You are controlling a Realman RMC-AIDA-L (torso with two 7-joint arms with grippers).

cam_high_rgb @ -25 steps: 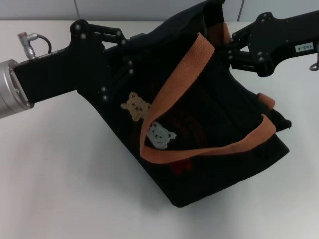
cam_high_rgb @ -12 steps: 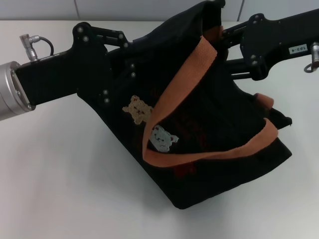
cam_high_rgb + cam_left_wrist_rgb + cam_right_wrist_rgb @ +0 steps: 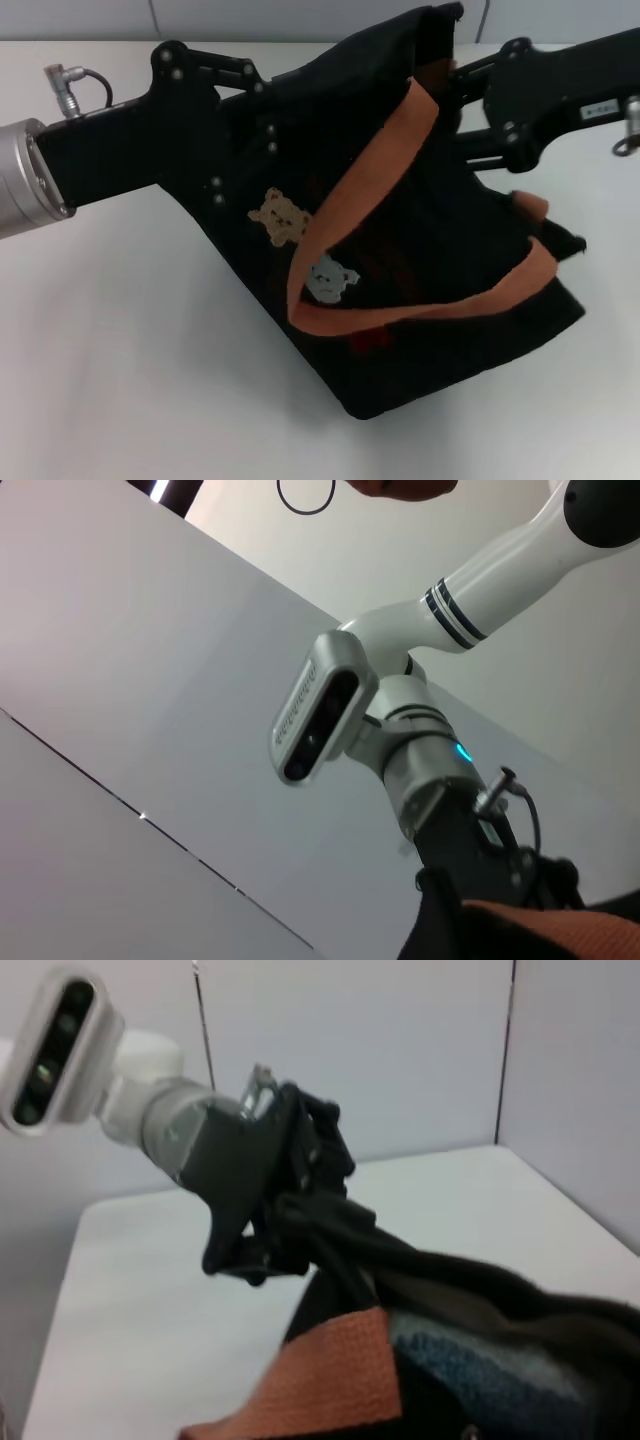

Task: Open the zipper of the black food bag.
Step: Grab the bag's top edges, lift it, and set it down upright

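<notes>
Black fabric fills the middle of the head view: the black food bag [image 3: 420, 270] sits tilted on the white table [image 3: 130, 370], its top edge lifted toward 12 o'clock and its base down near 5 o'clock. One rust-orange webbing handle drapes across its front face, passing beside a tan bear patch [image 3: 281, 217] and crossing a pale bear patch [image 3: 328, 279] just below it.

Coming in from 9 o'clock, the left gripper [image 3: 262, 120] is pressed against the bag's upper left edge; its fingertips are lost against the dark cloth, but they pinch it (the right wrist view shows this gripper [image 3: 272, 1222] closed on the bunched fabric). From 2 o'clock the right gripper [image 3: 462, 105] reaches to the bag's top right edge beside a handle, and its jaws are part open.

Along the bag's mouth, the zipper cannot be made out.
</notes>
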